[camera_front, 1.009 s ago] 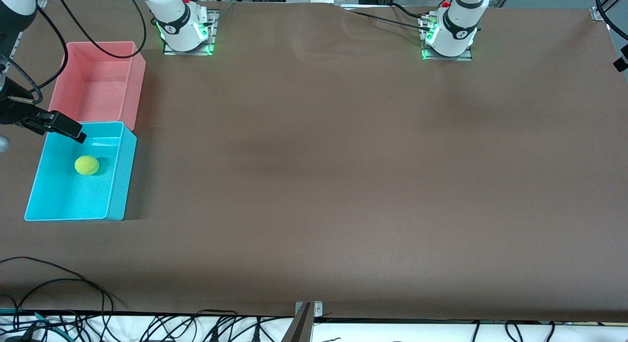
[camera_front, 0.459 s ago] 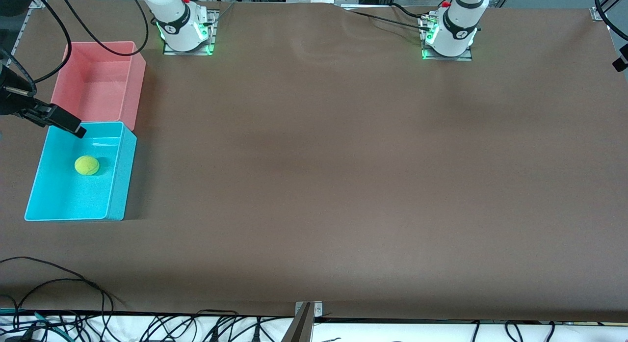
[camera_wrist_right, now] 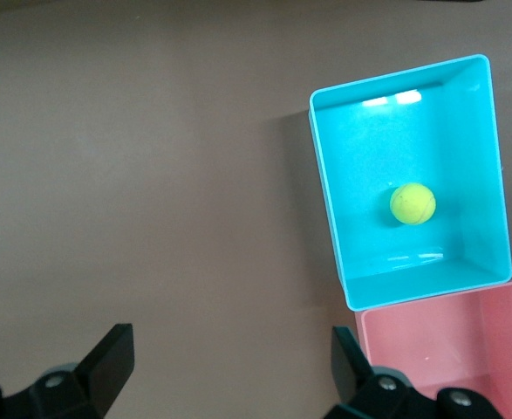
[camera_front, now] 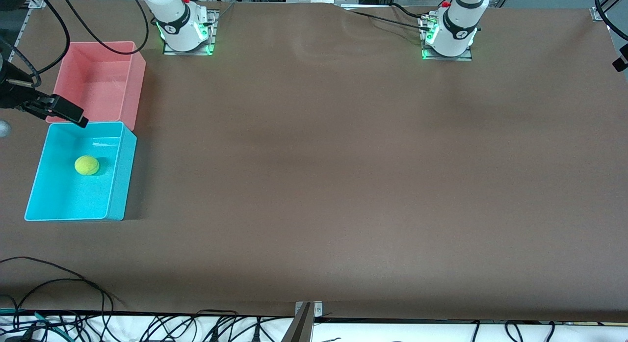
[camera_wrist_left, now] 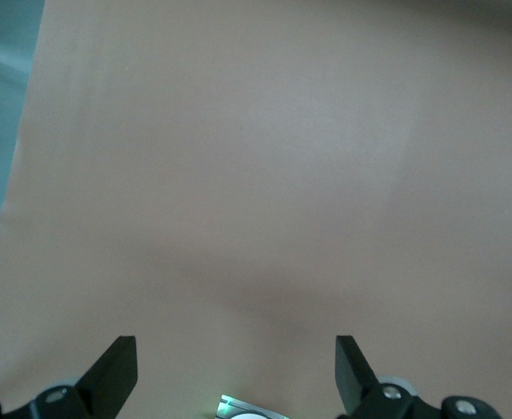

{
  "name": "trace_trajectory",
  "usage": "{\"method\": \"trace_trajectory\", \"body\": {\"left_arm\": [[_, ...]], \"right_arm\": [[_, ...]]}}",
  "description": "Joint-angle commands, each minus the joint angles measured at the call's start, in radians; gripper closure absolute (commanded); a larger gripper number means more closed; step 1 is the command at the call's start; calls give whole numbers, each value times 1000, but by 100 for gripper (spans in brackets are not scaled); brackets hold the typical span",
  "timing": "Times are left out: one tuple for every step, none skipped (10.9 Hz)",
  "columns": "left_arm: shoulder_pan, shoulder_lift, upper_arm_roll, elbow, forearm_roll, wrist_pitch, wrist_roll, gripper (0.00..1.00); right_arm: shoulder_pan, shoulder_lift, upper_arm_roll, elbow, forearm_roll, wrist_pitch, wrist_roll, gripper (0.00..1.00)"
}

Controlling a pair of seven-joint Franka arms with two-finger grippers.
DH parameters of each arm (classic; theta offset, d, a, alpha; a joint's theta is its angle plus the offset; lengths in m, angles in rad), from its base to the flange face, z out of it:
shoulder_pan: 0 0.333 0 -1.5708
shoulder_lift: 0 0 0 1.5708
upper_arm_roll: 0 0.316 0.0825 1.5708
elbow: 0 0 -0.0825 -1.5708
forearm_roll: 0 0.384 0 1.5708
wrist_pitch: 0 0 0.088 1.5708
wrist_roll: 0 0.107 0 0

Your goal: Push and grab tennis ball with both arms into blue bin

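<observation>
jaws of the right gripper [camera_wrist_right: 228, 371] stand wide apart w/ nothing between them; its black fingers [camera_wrist_right: 109, 356] frame bare brown mat in the right wrist view. in the front view only part of the right gripper [camera_front: 59, 114] shows, up in the air over the seam where the two bins meet, at the right arm's end of the table. jaws of the left gripper [camera_wrist_left: 236, 377] are also wide apart and empty, black fingertips [camera_wrist_left: 116, 371] over bare brown table cover; only a bit of the left gripper shows in the front view, at the right edge, along with the left arm's white base w/ green light [camera_front: 449, 35] at the table's edge where the robots stand. right arm's base [camera_front: 184, 30] sits along that same edge.

small fuzzy yellow-green tennis ball [camera_front: 87, 165] lies on the floor of the rectangular cyan-blue plastic bin [camera_front: 122, 185], apart from all four walls, in the half of the bin farther from the front camera. same ball [camera_wrist_right: 412, 203] shows in the right wrist view, loose inside the tub.

rectangular pink plastic bin [camera_front: 135, 87] sits touching the blue one, farther from the front camera, w/ nothing visible in it. both bins sit near the table's edge at the right arm's end. brown table cover [camera_front: 343, 185] carries everything; black cables [camera_front: 59, 288] trail along its edge nearest the front camera.
</observation>
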Motion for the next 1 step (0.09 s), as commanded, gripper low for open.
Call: {"method": "trace_trajectory", "body": {"left_arm": [[1, 0, 0, 20, -8, -14, 16, 0]], "right_arm": [[-13, -17, 1, 2, 20, -28, -64, 0]]}}
